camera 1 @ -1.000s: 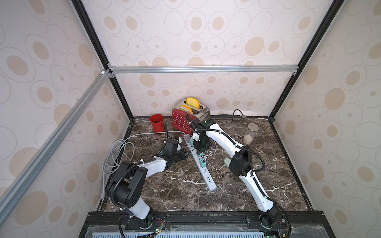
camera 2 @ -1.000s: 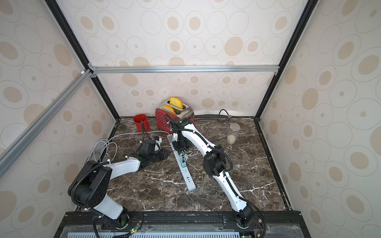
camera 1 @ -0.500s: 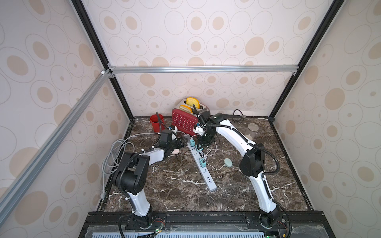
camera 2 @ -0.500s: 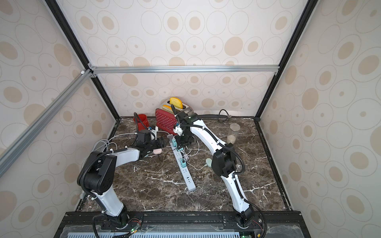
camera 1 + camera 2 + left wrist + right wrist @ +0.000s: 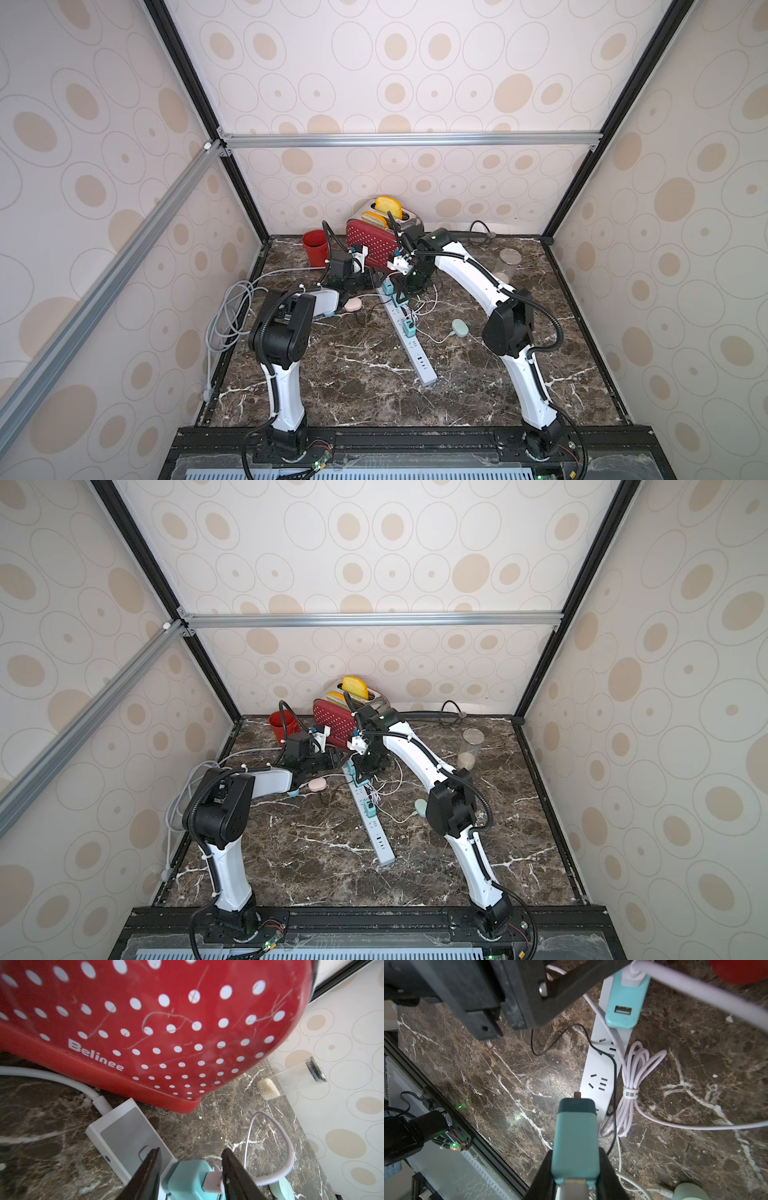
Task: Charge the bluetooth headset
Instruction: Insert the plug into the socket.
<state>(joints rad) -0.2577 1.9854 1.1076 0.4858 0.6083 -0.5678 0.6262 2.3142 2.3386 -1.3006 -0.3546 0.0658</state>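
Note:
A grey power strip (image 5: 411,345) lies slantwise mid-table. Two small oval cases lie beside it, a pink one (image 5: 353,305) and a pale green one (image 5: 460,327); I cannot tell which is the bluetooth headset. My left gripper (image 5: 191,1149) stands open astride a teal charger (image 5: 189,1178) plugged into the strip's far end, with a lilac USB plug (image 5: 214,1181) in it. My right gripper (image 5: 576,1152) is shut on a second teal charger (image 5: 576,1132), held above the strip (image 5: 602,1072) with its prong forward. In both top views the grippers (image 5: 365,282) (image 5: 405,286) meet there.
A red dotted toaster (image 5: 370,245) with bread stands just behind the strip, with a red cup (image 5: 314,248) to its left. A glass jar (image 5: 509,262) stands at the back right. A coiled lilac cable (image 5: 633,1076) and a thin black wire (image 5: 614,1076) lie by the strip. White cable loops (image 5: 224,316) lie by the left wall.
My left gripper has left the pink case, which now lies uncovered, and moved to the strip's far end with its jaws wider. The right arm's elbow rose; it still holds its charger.

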